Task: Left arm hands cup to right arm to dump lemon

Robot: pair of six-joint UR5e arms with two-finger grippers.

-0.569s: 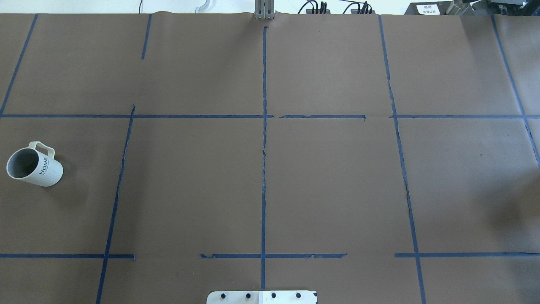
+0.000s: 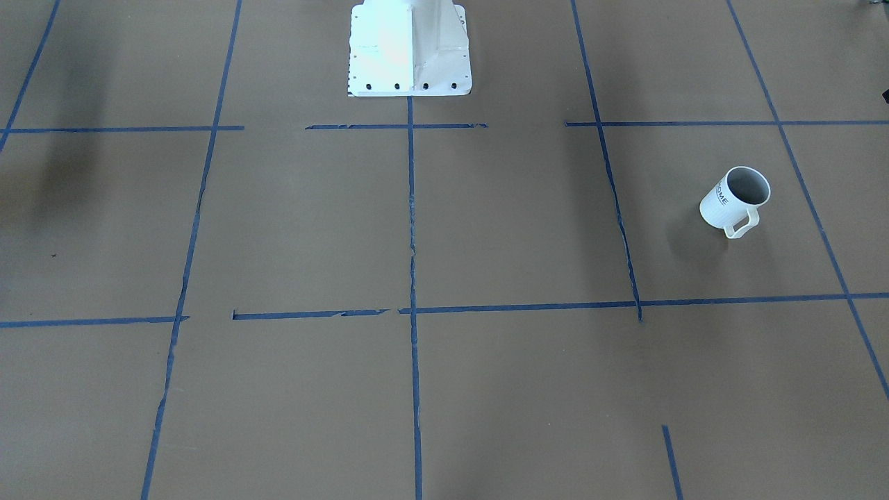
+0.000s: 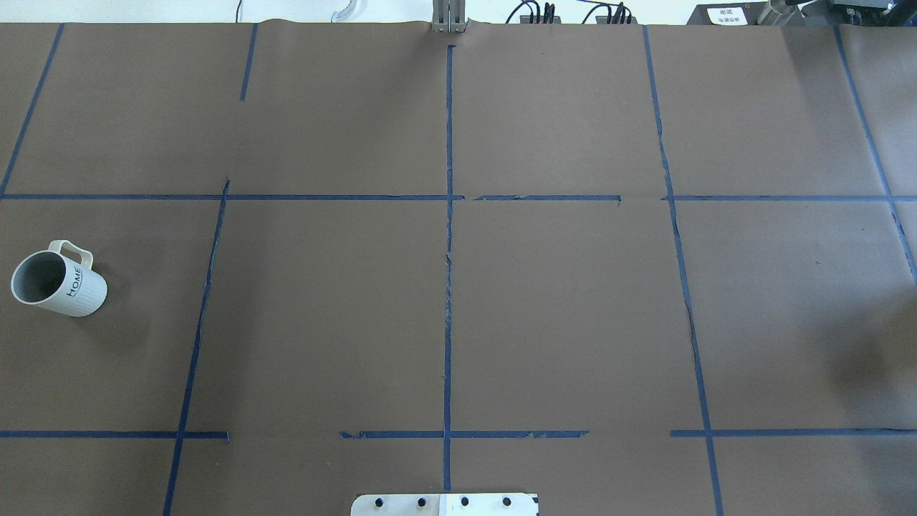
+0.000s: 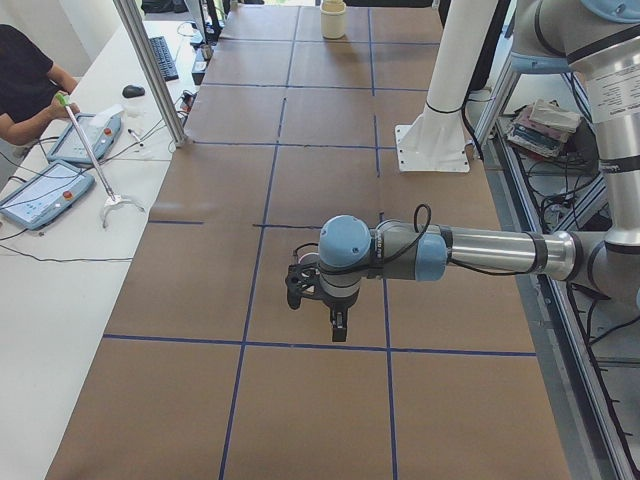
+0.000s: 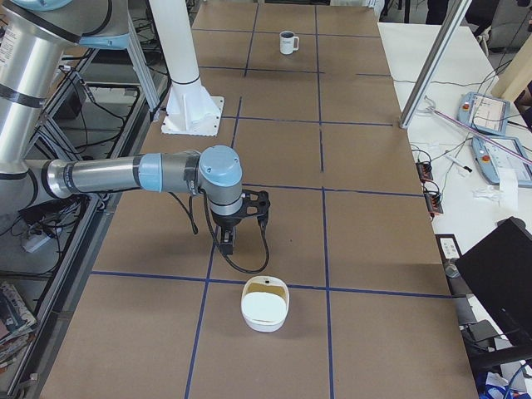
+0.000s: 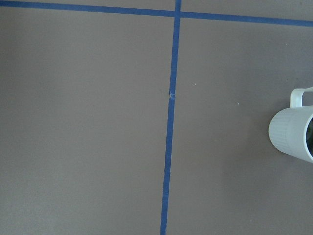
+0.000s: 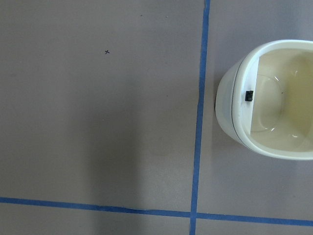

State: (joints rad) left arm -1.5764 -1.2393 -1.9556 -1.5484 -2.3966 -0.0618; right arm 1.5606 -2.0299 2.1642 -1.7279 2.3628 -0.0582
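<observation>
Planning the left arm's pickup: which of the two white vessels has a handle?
The cup, ribbed with HOME lettering, on the robot's left side. The bowl at the table's other end is wider and shows no handle.

Overhead, I see the cup [image 3: 59, 279] upright on the table [image 3: 559, 315] at the 9 o'clock edge, about 10 o'clock from the base plate [image 3: 444, 504], with its handle at 1 o'clock. In the left wrist view the cup is cut off at 3 o'clock. From the right-end camera, a bowl [image 5: 265, 304] sits at 5 o'clock of the right gripper [image 5: 226, 243], just beside a tape line [image 7: 199, 122].
</observation>
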